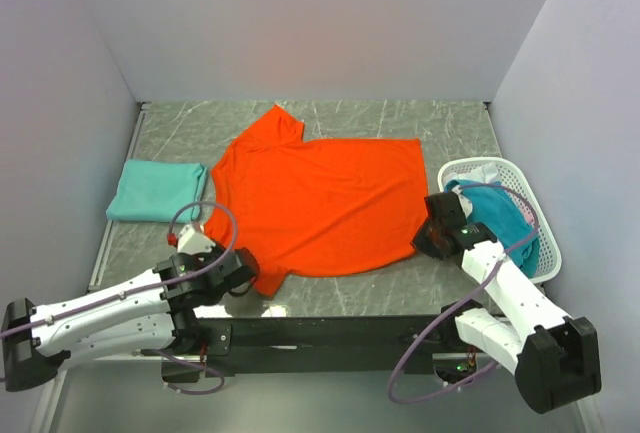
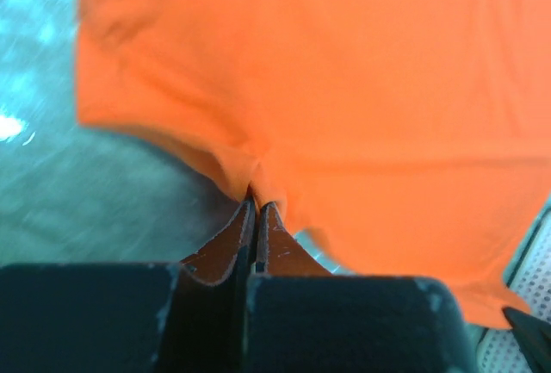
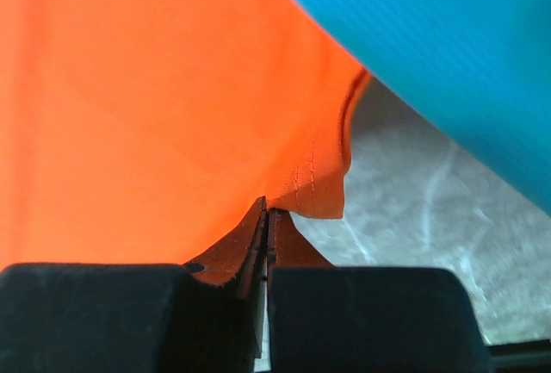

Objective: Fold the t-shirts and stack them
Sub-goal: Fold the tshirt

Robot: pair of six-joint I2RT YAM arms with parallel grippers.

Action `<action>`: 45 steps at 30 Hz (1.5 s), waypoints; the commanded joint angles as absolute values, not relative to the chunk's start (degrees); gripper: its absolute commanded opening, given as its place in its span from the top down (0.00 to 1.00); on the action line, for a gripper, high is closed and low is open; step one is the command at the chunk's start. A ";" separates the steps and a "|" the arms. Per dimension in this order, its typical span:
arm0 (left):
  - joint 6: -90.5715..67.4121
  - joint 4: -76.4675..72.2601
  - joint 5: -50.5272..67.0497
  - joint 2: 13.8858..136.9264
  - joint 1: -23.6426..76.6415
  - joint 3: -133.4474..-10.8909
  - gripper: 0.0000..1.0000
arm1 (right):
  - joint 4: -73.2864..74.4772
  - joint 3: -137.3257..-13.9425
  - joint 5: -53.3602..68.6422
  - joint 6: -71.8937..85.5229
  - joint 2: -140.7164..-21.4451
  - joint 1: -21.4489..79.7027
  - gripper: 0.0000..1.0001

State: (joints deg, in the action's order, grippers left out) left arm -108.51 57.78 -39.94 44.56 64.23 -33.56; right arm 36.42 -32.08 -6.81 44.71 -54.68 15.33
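An orange-red t-shirt lies spread on the table's middle. My left gripper is shut on its near left edge, seen pinched in the left wrist view. My right gripper is shut on its near right hem corner, seen in the right wrist view. A folded teal t-shirt lies at the left. Another teal-turquoise shirt sits in the basket and fills the upper right of the right wrist view.
A white lattice basket stands at the right edge, close to my right arm. Grey marble tabletop shows along the near edge. White walls enclose the back and sides.
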 commanded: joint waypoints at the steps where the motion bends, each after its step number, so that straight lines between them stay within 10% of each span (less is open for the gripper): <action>1: -96.64 49.87 -43.34 46.84 60.04 -38.05 1.00 | 33.49 -36.56 -7.56 42.19 -56.86 15.21 1.00; 45: -58.37 23.73 -28.22 69.87 27.78 -52.47 0.99 | 33.40 -59.24 -7.38 35.68 -79.36 10.02 1.00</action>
